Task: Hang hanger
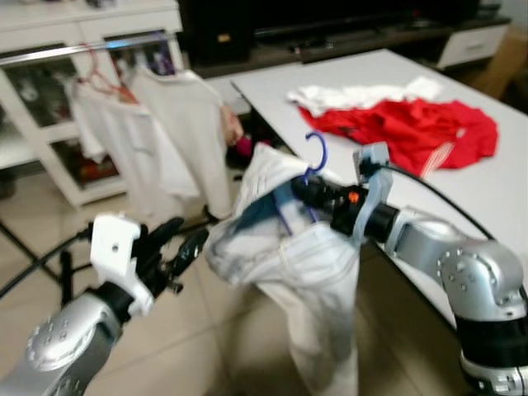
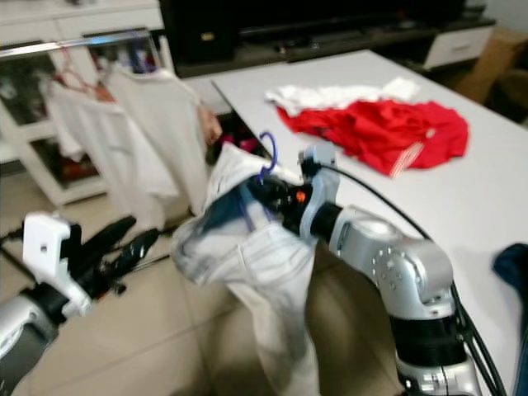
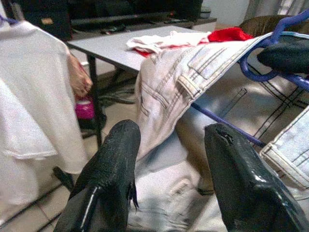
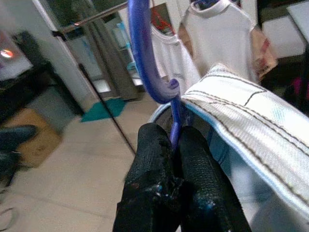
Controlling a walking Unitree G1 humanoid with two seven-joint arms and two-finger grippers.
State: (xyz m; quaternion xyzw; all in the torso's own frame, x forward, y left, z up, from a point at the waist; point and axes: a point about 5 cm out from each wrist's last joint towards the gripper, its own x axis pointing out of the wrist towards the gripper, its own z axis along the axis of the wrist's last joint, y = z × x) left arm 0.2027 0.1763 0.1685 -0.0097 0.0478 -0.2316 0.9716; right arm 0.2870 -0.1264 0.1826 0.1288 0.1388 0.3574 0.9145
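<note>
Black fingers of the right gripper are pressed together on the neck of a blue hanger, just under its hook. Pale jeans are draped over that hanger and hang down between the two arms, above the tiled floor. The hanger's lower bar is mostly hidden in the denim; only the hook and short lengths of blue wire show.

To the robot's left, the left gripper has its two fingers spread apart with nothing between them, pointing at the jeans from just beside them.

Beyond, a metal rail carries two whitish shirts; one hangs from a reddish hanger, while the other's hanger is hard to make out. The rail's left end is cut off by the frame in the head view. Behind it stands a white shelf unit, blurred.

On the right, a white table holds two garments, a red one and a white one touching it. A dark blue scrap at the table's near edge is cut off and cannot be identified.
</note>
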